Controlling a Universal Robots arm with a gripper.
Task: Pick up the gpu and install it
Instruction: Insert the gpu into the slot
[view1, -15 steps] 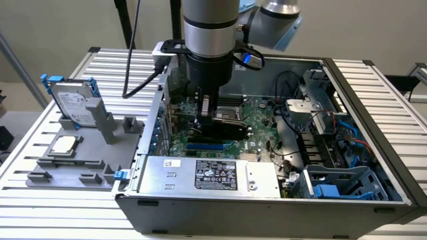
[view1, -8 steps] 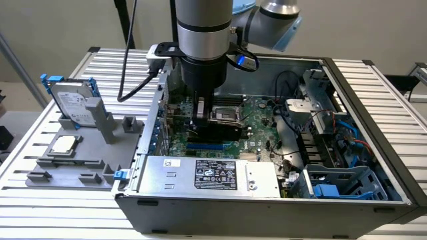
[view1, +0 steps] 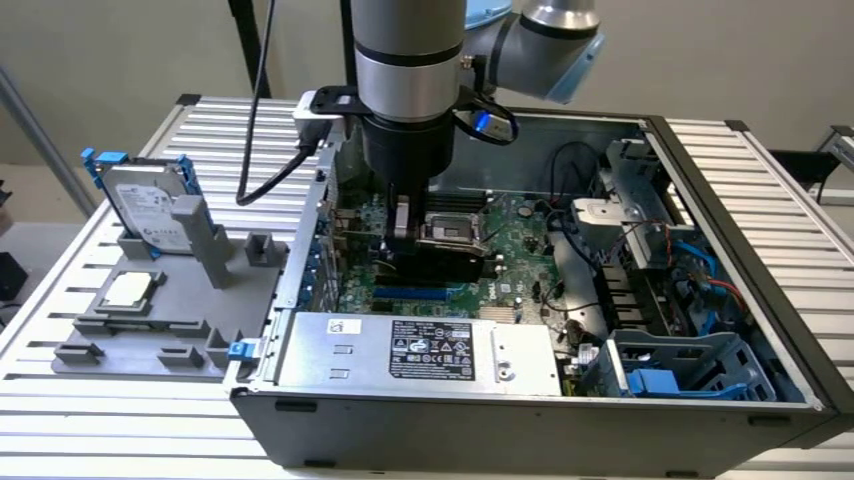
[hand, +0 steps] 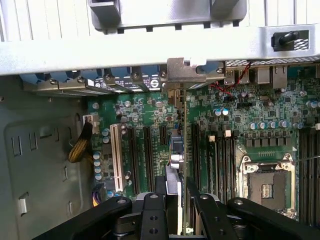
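The gpu (view1: 447, 264) hangs upright inside the open computer case (view1: 747, 300), black face toward the exterior camera, just above the green motherboard (view1: 514, 225). My gripper (view1: 404, 250) is shut on its upper edge. In the wrist view the gpu (hand: 184, 130) shows edge-on as a thin green strip. It runs along the expansion slots (hand: 149, 152), and its silver bracket (hand: 182, 70) meets the case's rear slot openings. My gripper (hand: 179, 195) has one black finger on each side of the card. Whether the card's edge sits in a slot is hidden.
A grey fixture (view1: 134, 330) at the exterior view's left holds a silver hard drive with blue rails (view1: 147, 205) and a small square CPU chip (view1: 127, 290). The power supply (view1: 420, 350), a blue drive cage (view1: 681, 365), cables (view1: 641, 250) and the CPU socket (hand: 265, 187) crowd the case.
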